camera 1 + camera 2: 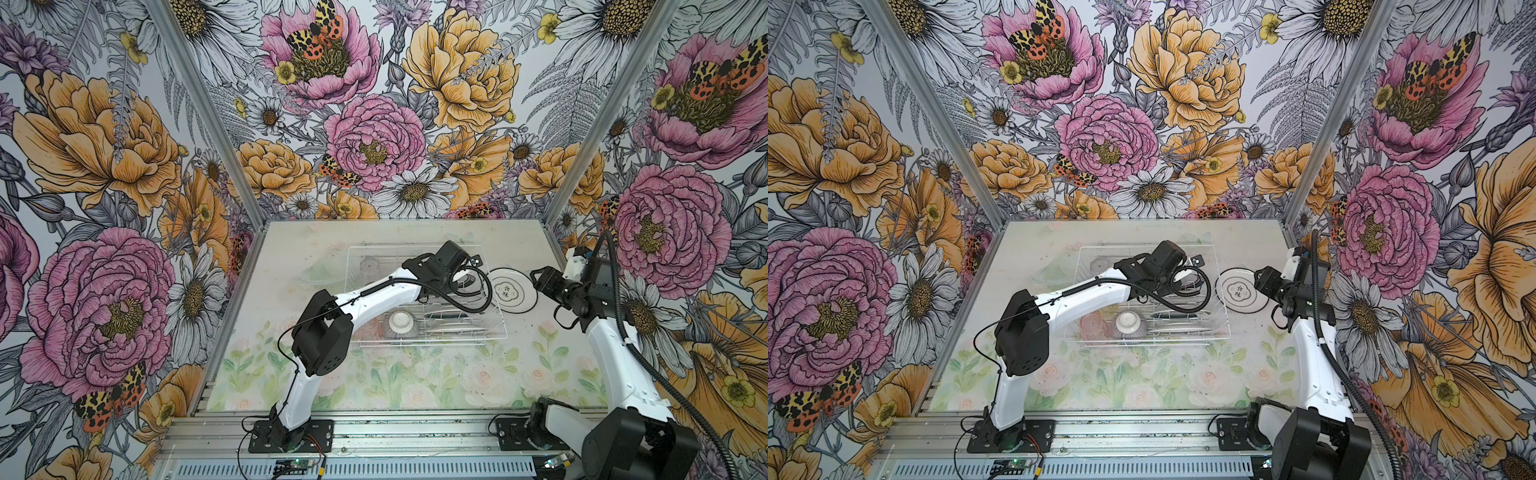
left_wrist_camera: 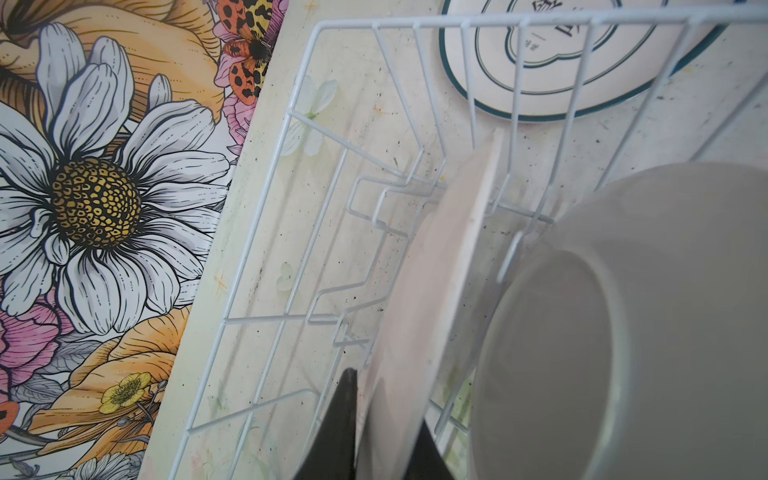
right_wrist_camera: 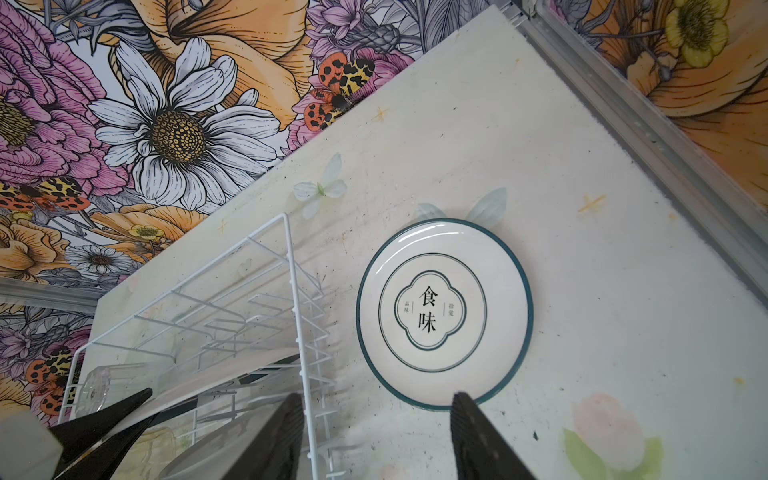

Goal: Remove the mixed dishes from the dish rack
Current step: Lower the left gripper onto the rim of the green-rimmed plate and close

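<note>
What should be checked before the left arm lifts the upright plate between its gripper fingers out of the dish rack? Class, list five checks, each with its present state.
1. Left gripper straddles the upright plate's rim: ok.
2. Grip fully closed on that plate: cannot tell.
3. Gap to the neighbouring white dish: ok, dish rack wires show between them.
4. Right gripper open and empty: ok.
5. Bare room beside the printed plate lying on the table: ok.
</note>
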Available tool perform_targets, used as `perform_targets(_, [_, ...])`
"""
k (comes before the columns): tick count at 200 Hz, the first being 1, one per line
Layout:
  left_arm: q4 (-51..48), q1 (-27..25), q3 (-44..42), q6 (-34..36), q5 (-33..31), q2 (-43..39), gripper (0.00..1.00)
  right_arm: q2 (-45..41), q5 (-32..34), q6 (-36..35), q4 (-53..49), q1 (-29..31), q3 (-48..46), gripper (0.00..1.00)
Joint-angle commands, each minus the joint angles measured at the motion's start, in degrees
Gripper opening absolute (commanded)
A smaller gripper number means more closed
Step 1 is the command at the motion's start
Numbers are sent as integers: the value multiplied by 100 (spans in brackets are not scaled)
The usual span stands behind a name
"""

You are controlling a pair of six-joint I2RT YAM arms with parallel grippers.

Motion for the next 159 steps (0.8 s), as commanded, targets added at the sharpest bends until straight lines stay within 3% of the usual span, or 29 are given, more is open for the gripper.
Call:
perform_targets(1, [258,51,-67,71,-127,-101,16,-30,-64,-97,-41,33,149,59])
perform_targets(42, [343,53,-138,99,-149,-124,14,-43,-71,-104,-42,33,135,59])
perform_targets(100, [595,53,-307,176,-232,-237,4,-58,-64,-97,-42,31,125,59])
perform_targets(159, [662,58,-462,272,-298,-418,3,-93,-88,-79,-46,33,115,59])
